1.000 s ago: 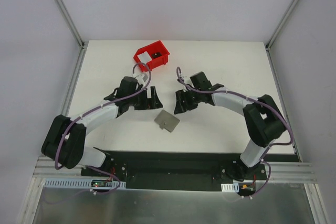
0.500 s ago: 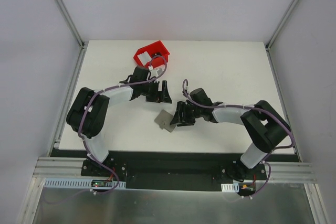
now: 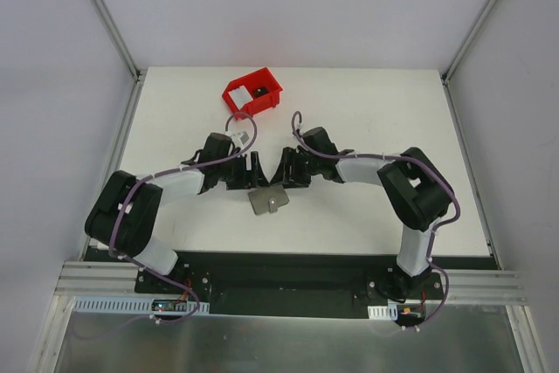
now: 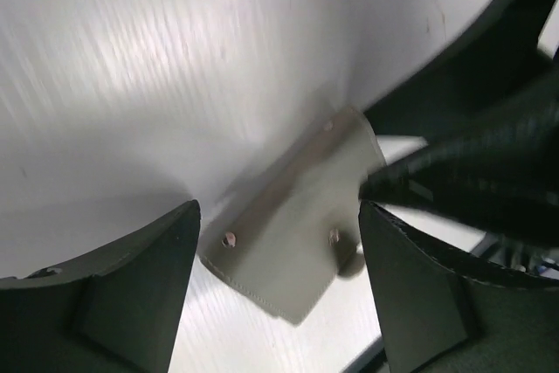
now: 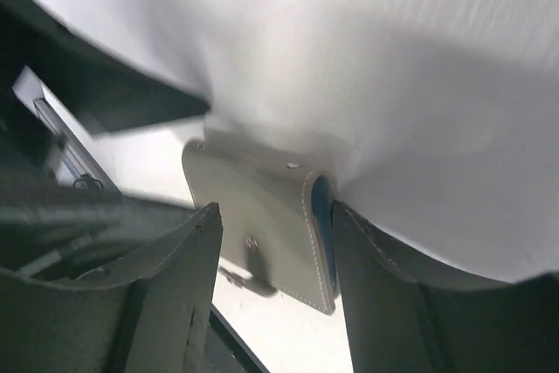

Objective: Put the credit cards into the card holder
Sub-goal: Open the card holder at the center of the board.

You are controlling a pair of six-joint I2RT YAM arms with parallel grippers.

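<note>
The grey card holder (image 3: 267,200) lies flat and closed on the white table, between and just in front of both grippers. My left gripper (image 3: 253,172) is open and empty, with the holder (image 4: 297,233) showing between its fingers (image 4: 131,294). My right gripper (image 3: 286,168) is open and empty above the holder (image 5: 262,216), whose blue inner edge (image 5: 321,203) sits right by one finger (image 5: 410,303). The red bin (image 3: 252,93) at the back holds a white card (image 3: 238,92) and a darker one (image 3: 259,91). I cannot make out a gold card.
The two grippers sit close together, almost tip to tip, behind the holder. The right arm's dark body (image 4: 489,155) fills the right of the left wrist view. Metal frame posts (image 3: 109,19) stand at the table's back corners.
My left gripper has pulled back from near the red bin towards the holder. My right gripper has moved left and back. The holder has slid and turned slightly to the left.
</note>
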